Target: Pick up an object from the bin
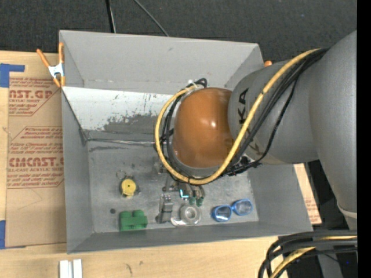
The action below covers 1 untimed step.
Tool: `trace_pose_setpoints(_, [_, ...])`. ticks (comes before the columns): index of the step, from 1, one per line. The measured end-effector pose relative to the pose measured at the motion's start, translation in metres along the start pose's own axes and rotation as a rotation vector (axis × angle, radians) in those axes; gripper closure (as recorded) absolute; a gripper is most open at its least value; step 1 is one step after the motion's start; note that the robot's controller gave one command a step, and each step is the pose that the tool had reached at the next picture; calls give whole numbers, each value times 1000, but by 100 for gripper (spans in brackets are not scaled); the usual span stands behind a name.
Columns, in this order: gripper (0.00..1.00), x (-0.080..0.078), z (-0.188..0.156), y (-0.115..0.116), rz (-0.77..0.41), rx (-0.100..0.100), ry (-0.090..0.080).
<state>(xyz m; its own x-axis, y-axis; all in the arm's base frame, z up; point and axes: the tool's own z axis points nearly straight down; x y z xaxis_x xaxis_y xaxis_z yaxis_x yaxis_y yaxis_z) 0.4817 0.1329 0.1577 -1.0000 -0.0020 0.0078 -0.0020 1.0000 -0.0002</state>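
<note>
I was looking into a robotics lab: a big grey industrial arm (301, 114) strung with cables (262, 100) reached over a scuffed metal bin (156, 62) on a pale workbench (174, 262) along the frame's bottom.

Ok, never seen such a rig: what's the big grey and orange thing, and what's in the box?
The camera looks down into a grey metal bin. The grey shape from the right is a robot arm; the orange dome is a cover on its wrist. Its jaws hang beneath it, near the bin's front wall; whether they hold anything is unclear. On the floor lie a yellow round piece, a green block, a blue pair of rings and, by the jaws, what looks like a silvery ring.
</note>
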Motion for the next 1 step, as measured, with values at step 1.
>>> trace_pose_setpoints(1, [0, -2, 89, 47, -133, -2, -17])
